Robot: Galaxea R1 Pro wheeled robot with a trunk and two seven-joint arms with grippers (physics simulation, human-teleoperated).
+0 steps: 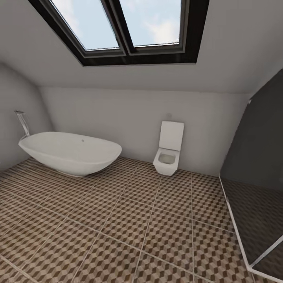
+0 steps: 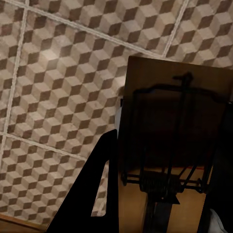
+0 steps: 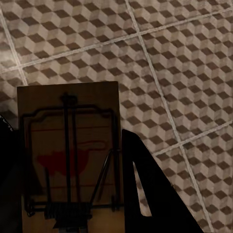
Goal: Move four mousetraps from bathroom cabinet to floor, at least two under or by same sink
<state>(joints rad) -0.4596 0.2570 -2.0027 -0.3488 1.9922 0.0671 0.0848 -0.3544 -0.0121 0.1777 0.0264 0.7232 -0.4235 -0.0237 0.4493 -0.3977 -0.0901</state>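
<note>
In the left wrist view a tan wooden mousetrap (image 2: 174, 141) with a dark wire bar sits between the black fingers (image 2: 102, 194) of my left gripper (image 2: 162, 194), which is shut on it above the cube-patterned bathroom floor (image 2: 58, 82). My right gripper (image 3: 73, 199) is likewise shut on a second mousetrap (image 3: 68, 155), whose red mark shows, with one dark finger (image 3: 145, 189) beside it over the floor (image 3: 170, 63). The cabinet and the bathroom sink are out of view.
In the head view, a white oval bathtub (image 1: 70, 152) with a chrome tap (image 1: 22, 122) stands at the left on the tiled floor (image 1: 129, 228). A white toilet (image 1: 169, 154) is against the far wall. A dark glass shower enclosure (image 1: 255, 173) fills the right.
</note>
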